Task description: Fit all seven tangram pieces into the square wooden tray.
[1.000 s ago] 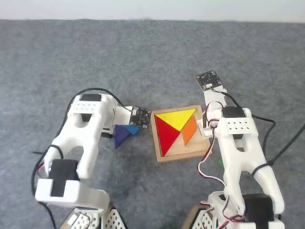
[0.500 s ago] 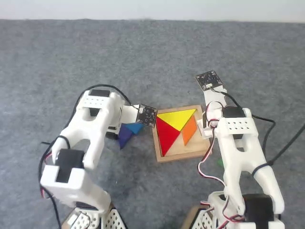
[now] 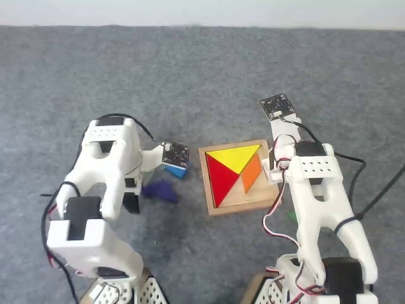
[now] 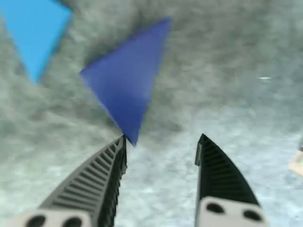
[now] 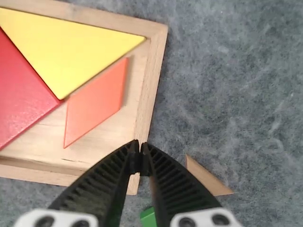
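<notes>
Left hand wide, one fingertip at blue triangle corner, left of centre in high view. Right hand closed, empty, at tray rim.

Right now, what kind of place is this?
Likely a robotics lab workbench: a grey felt-like table cover, the left arm and right arm side by side, and a wooden tangram tray.

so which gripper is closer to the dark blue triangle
Left. The left gripper is open, one fingertip at the dark blue triangle; the right gripper is shut across the wooden tray from it.
</notes>
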`<state>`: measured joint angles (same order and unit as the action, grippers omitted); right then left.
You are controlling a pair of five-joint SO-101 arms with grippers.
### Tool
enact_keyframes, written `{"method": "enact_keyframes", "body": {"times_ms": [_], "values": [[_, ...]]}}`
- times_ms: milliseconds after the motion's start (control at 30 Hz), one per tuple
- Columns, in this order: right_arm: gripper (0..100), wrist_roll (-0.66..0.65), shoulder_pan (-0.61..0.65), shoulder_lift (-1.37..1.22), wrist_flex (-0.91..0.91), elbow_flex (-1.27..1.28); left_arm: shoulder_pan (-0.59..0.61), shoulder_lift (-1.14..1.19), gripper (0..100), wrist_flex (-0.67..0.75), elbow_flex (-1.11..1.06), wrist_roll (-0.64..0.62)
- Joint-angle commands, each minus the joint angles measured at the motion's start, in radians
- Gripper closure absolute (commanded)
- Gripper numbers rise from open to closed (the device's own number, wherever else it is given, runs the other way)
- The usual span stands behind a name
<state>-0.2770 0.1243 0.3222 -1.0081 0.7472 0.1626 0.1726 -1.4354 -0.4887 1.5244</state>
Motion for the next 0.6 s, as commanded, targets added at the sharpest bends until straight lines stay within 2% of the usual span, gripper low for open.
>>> {"method": "enact_keyframes", "body": {"times_ms": [0, 167, 300, 467, 567], "values": [[99.1, -0.014, -0.012, 0.047, 0.015, -0.005, 0.003, -0.031, 78, -0.072, 0.013, -0.002], [99.1, -0.014, -0.013, 0.047, 0.015, -0.005, 0.0, -0.25, 79, -0.014, -0.101, -0.003], [99.1, -0.014, -0.012, 0.047, 0.015, -0.005, -0.043, -0.494, 78, 0.14, -0.28, -0.018], [99.1, -0.014, -0.012, 0.047, 0.015, -0.005, -0.236, -0.657, 71, 0.451, -0.524, -0.249], [99.1, -0.014, -0.013, 0.047, 0.015, -0.005, -0.304, -0.617, 71, 0.485, -0.512, -0.276]]}}
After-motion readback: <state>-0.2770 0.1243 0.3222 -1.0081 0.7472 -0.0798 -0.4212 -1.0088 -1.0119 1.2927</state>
